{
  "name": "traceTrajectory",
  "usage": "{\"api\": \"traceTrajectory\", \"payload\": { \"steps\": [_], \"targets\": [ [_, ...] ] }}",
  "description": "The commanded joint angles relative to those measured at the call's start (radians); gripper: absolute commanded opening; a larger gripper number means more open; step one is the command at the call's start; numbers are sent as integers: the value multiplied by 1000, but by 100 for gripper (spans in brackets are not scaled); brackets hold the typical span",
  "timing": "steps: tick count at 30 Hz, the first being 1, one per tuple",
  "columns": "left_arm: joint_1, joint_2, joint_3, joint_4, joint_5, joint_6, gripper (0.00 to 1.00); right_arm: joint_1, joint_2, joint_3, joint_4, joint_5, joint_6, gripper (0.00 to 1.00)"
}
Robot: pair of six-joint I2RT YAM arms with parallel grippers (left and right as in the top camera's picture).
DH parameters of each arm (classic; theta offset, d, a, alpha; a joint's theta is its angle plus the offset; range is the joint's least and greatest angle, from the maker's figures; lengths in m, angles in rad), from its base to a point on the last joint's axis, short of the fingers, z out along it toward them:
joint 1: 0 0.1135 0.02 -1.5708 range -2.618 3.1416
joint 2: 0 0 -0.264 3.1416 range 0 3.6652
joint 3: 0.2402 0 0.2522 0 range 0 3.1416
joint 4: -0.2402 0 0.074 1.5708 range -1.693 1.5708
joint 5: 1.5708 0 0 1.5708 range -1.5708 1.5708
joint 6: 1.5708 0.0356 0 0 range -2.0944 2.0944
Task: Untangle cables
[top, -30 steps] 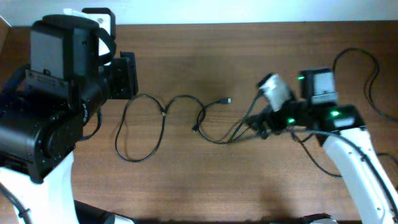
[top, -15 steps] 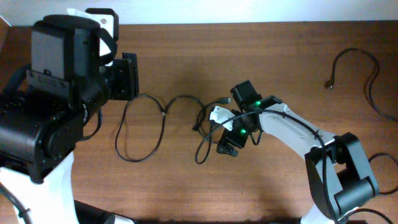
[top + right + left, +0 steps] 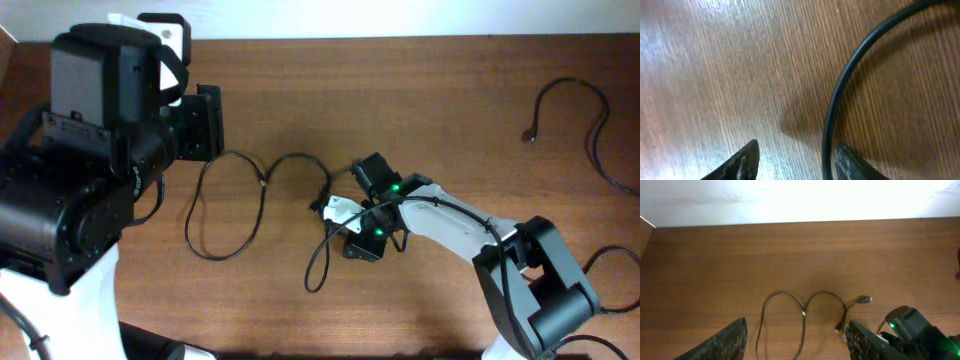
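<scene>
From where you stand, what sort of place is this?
Probably a robotics lab workbench: a left arm and a right arm share a wooden table against a white wall, with thin black cables looped on it.

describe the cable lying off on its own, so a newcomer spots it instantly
Start at the wooden table seen from overhead and go to its far right side. There a thin black cable arches up and over, ending in a small plug. Unlike the looping cable mid-table, it lies alone.
</scene>
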Motion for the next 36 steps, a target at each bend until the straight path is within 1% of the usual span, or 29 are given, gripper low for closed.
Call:
{"api": "traceTrajectory", "payload": {
  "steps": [1,4,5,6,7,8,10,11,12,13,15,16,18,19,20,21,22,23,24,26,28,31,33,34,35,36],
  "targets": [
    [2,-5,0,0,7,17,64,2,7,-16,7,6,2,4],
    [2,-5,0,0,7,17,65,2,7,-16,25,45,37,4],
    [2,-5,0,0,7,17,65,2,7,-16,34,59,59,4],
    [2,-5,0,0,7,17,65,1,-1,-5,30,91,110,4],
    [2,-5,0,0,7,17,65,1,-47,21,22,136,157,4],
    [2,-5,0,0,7,17,65,0,-88,35,21,148,160,4],
    [2,-5,0,0,7,17,64,-6,-215,76,21,246,225,4],
    [2,-5,0,0,7,17,65,-27,-313,96,22,316,297,4],
    [2,-5,0,0,7,17,64,-48,-367,101,31,379,381,4],
    [2,-5,0,0,7,17,64,-104,-452,101,50,595,647,4],
    [2,-5,0,0,8,17,64,-203,-546,101,-15,978,1092,4],
    [2,-5,0,0,7,17,64,-285,-603,101,-56,1104,1238,4],
    [2,-5,0,0,7,17,64,-408,-640,101,-90,1198,1323,4],
    [2,-5,0,0,7,17,64,-517,-649,101,-143,1241,1415,4],
    [2,-5,0,0,7,17,64,-573,-649,101,-172,1241,1456,4],
    [2,-5,0,0,7,17,64,-679,-648,101,-248,1235,1587,4],
    [2,-5,0,0,7,17,64,-750,-648,100,-310,1228,1678,4],
    [2,-5,0,0,7,17,64,-839,-645,94,-383,1226,1822,4],
    [2,-5,0,0,7,17,64,-929,-642,79,-414,1188,1896,4],
    [2,-5,0,0,7,17,64,-1113,-607,52,-414,1042,1910,4],
    [2,-5,0,0,7,17,64,-1214,-528,42,-401,916,1925,4],
    [2,-5,0,0,7,17,64,-1213,-394,41,-381,912,1925,4],
    [2,-5,0,0,7,17,64,-1213,-356,36,-352,911,1924,4],
    [2,-5,0,0,7,17,64,-1213,-337,36,-329,901,1920,59],
    [2,-5,0,0,7,17,64,-1213,-333,36,-310,881,1891,94],
    [2,-5,0,0,7,17,65,-1213,-333,37,-267,829,1813,94]
  ]
}}
